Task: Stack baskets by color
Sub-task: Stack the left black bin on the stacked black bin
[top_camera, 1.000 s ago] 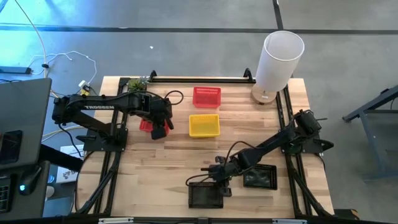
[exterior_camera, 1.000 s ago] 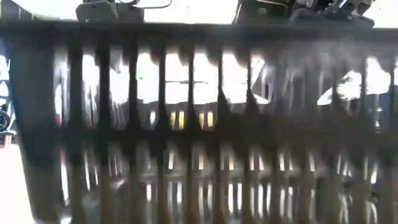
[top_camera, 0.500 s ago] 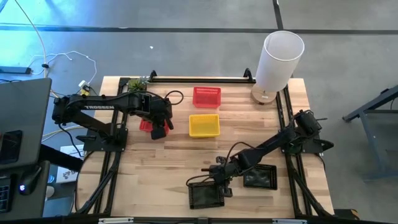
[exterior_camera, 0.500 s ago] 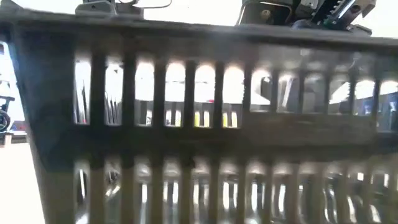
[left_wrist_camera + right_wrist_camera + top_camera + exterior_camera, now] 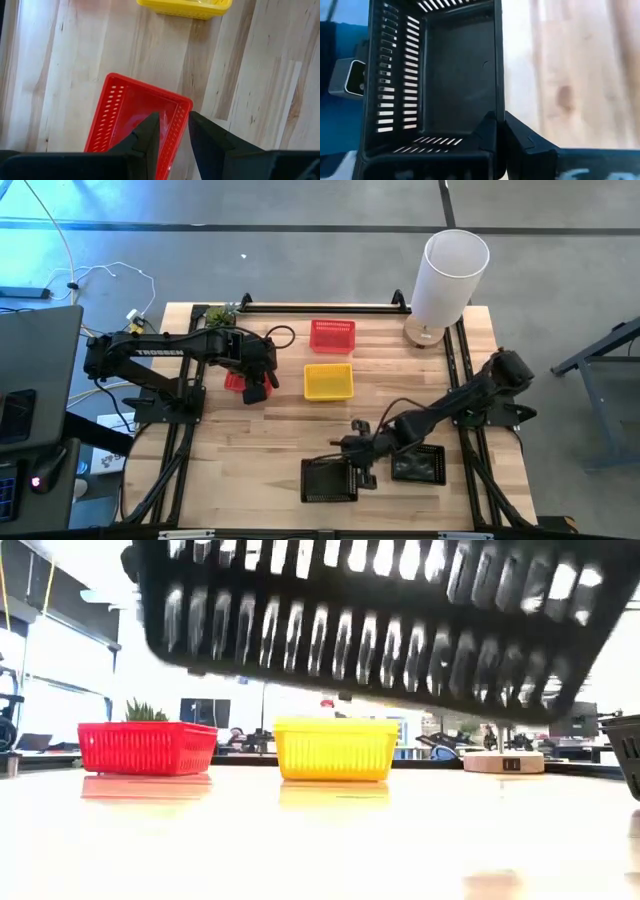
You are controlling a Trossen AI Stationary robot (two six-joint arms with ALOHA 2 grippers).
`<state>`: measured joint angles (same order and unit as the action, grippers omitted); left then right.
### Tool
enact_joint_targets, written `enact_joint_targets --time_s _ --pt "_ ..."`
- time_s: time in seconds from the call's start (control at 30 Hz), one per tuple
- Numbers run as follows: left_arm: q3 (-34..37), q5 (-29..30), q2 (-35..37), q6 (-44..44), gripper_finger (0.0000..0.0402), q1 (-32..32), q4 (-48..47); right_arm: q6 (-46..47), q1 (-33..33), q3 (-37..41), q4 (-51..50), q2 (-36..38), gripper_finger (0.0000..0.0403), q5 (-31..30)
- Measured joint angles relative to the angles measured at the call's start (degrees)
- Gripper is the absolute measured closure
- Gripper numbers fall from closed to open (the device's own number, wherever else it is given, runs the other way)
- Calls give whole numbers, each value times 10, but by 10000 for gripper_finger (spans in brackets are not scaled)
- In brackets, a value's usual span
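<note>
Right hand [image 5: 352,463]: lower middle of the high view, fingers pinched tight on the wall of a black basket [image 5: 329,480], held tilted clear of the counter [image 5: 260,440].
Second black basket [image 5: 418,465]: just right of it.
Left hand [image 5: 257,388]: left of centre, fingers part open well above a red basket [image 5: 135,120].
Other baskets: red [image 5: 332,335] upper middle, yellow [image 5: 328,381] just below.
</note>
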<state>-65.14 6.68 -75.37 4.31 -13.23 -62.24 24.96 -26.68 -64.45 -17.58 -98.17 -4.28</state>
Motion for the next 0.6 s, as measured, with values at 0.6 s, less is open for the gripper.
enact_joint_targets --time_s 0.6 --pt "0 1 0 0 312 0 0 -22 0 0 -261 180 402 -124"
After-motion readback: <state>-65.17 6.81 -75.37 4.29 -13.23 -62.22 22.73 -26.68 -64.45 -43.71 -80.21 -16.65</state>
